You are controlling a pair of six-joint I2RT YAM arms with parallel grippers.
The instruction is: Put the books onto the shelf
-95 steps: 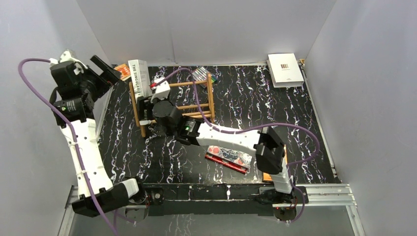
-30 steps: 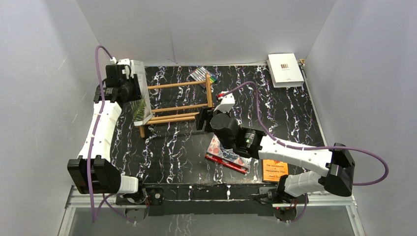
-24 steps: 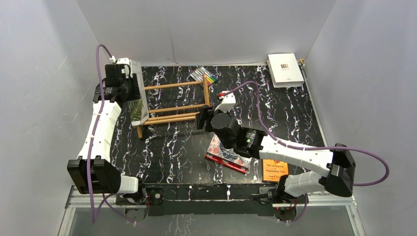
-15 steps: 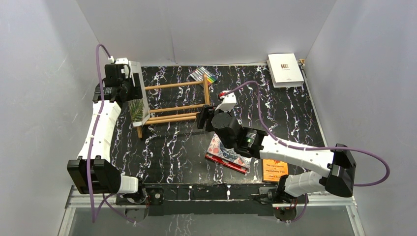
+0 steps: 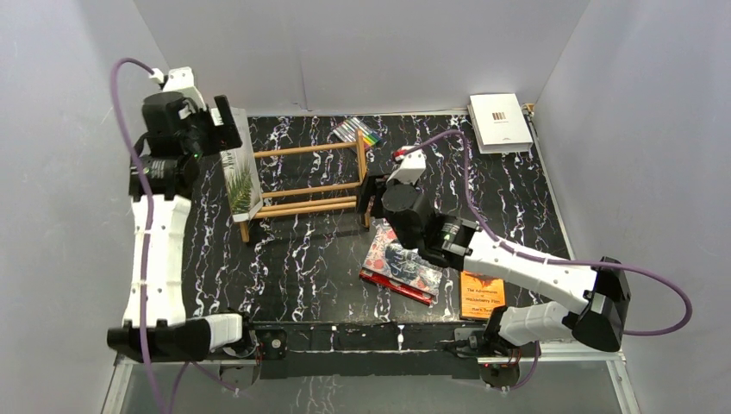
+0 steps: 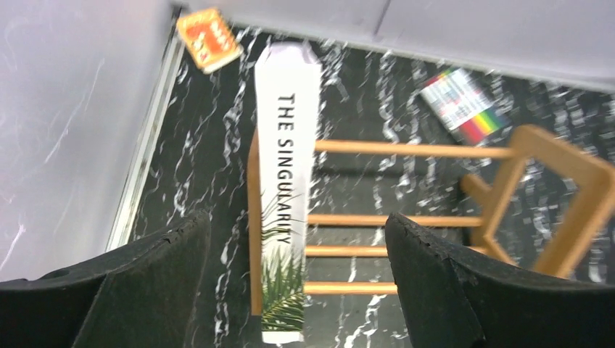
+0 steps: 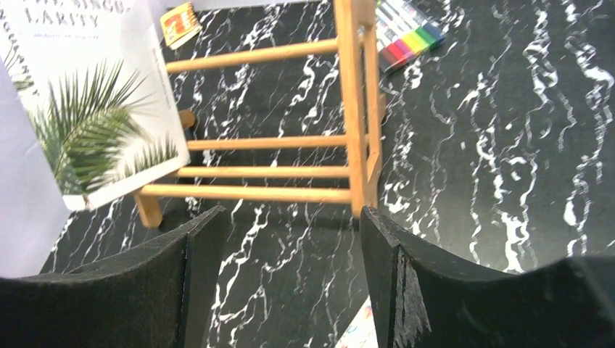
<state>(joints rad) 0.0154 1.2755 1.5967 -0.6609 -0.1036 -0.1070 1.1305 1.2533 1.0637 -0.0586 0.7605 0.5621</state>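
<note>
Palm-leaf book [image 5: 239, 177]: on edge, spine up, at the left end of the shelf [image 5: 310, 185], left of centre in the overhead view; probably set there to leave the rails free for the others.
Left fingers [image 6: 145, 283]: wide apart, backed off from the book, clear of the spine; gripping nothing.
Left arm [image 5: 159, 250]: raised steeply along the left wall, wrist tipped down toward the book.
Right fingers [image 7: 145, 290]: open, empty, aimed at the shelf's right end post; possibly placed to steady it.
Right arm [image 5: 526, 267]: stretched low from lower right toward centre.
Books to go: red patterned book [image 5: 401, 267] and orange book [image 5: 481, 296] flat on the surface [image 5: 302, 259], lower centre; white barcode book [image 5: 500, 121] at upper right.
</note>
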